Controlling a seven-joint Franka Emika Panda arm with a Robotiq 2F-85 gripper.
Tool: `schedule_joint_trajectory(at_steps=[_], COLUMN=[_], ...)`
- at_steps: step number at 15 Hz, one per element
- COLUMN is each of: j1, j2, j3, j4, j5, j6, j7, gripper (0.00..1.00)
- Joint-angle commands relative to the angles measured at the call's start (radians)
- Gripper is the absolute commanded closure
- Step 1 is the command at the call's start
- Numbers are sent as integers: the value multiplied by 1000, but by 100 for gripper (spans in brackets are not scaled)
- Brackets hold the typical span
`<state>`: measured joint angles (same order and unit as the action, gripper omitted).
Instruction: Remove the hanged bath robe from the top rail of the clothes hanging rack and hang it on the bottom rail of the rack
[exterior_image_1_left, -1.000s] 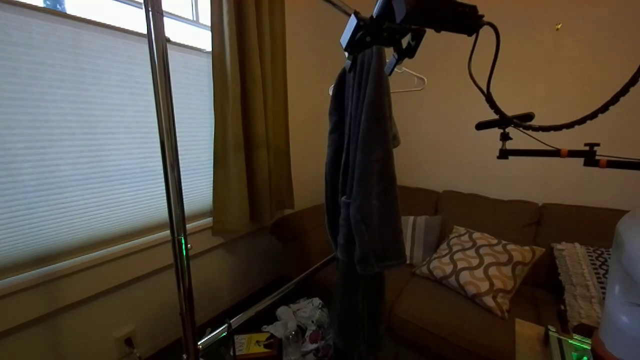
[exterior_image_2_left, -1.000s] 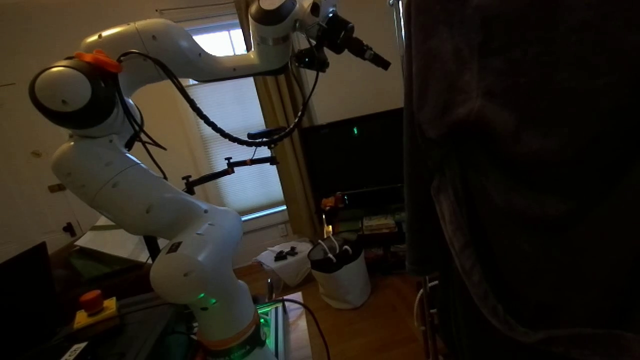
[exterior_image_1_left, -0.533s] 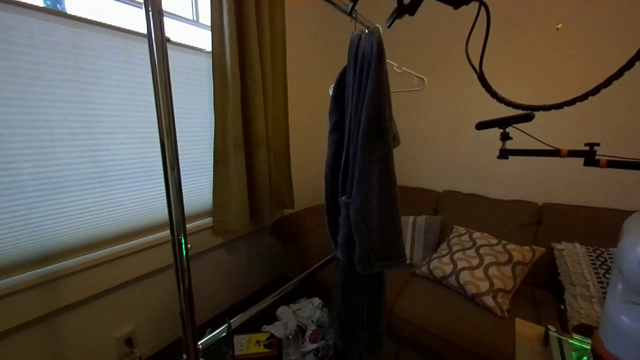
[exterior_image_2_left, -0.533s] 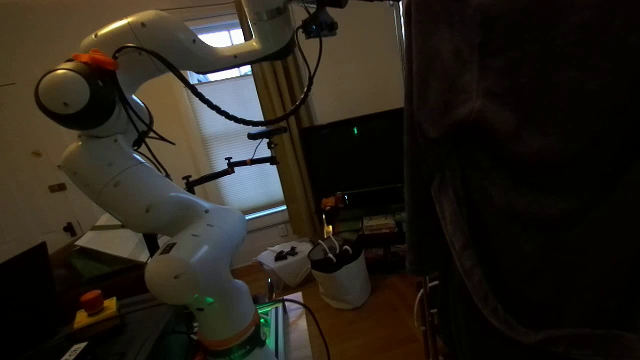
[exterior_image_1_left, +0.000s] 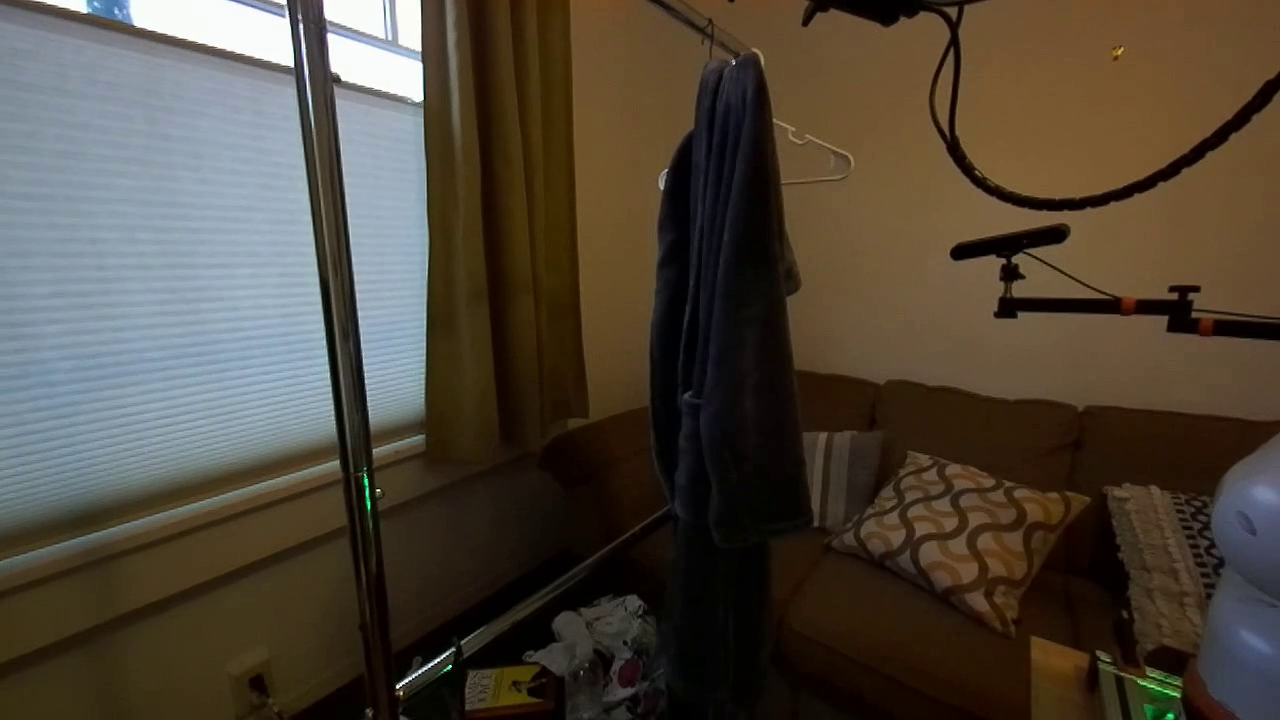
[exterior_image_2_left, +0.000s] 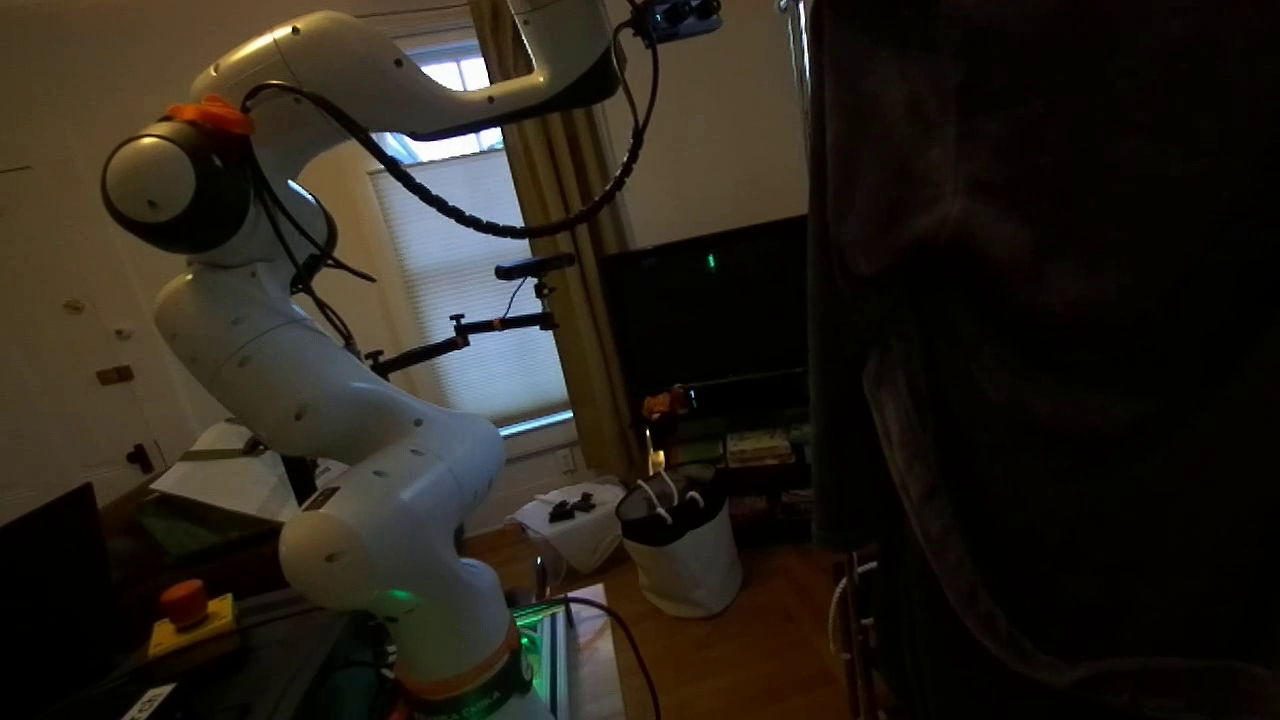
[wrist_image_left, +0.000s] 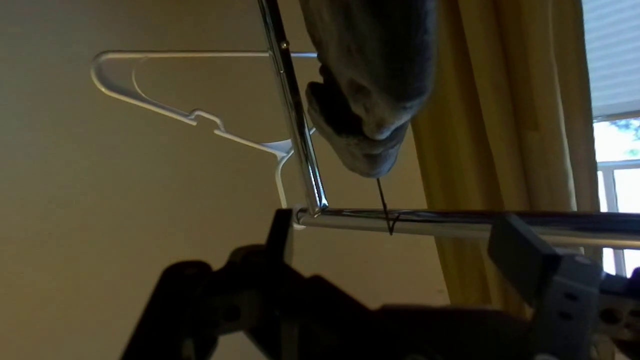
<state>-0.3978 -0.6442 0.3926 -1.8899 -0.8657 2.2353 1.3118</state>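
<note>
The dark grey bath robe (exterior_image_1_left: 735, 320) hangs on a hanger whose thin dark hook (exterior_image_1_left: 710, 40) goes over the top rail (exterior_image_1_left: 685, 14). The robe also fills the right side in an exterior view (exterior_image_2_left: 1050, 350). In the wrist view, the robe's top (wrist_image_left: 380, 65), the hook (wrist_image_left: 384, 200) and the top rail (wrist_image_left: 460, 227) show beyond my gripper (wrist_image_left: 397, 225). The gripper is open and empty; its fingers stand wide to either side of the hook, apart from it. The bottom rail (exterior_image_1_left: 550, 592) runs low behind the robe. The gripper is cut off above both exterior views.
An empty white hanger (exterior_image_1_left: 820, 170) hangs behind the robe, near a rack post (wrist_image_left: 295, 110). The near chrome post (exterior_image_1_left: 340, 330) stands left. A sofa (exterior_image_1_left: 980, 400) with pillows, a curtain (exterior_image_1_left: 505, 230), a camera arm (exterior_image_1_left: 1090, 305) and a laundry basket (exterior_image_2_left: 685, 560) are around.
My gripper has risen from in front of the robe's top, out of the top of both exterior views. The arm has lifted. The robe and hangers have not moved.
</note>
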Motion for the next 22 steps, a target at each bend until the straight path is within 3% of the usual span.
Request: schedule_joint_trajectory(at_steps=[1,16,22], j1=[68,67,145], j2=[23,23,110], j3=[-27,-24,-62], j4=[13,17,32], j5=[-52,-53,-127], j6=[-37,-40,-156], j7=[27,29,-28], gripper=[0,0,0])
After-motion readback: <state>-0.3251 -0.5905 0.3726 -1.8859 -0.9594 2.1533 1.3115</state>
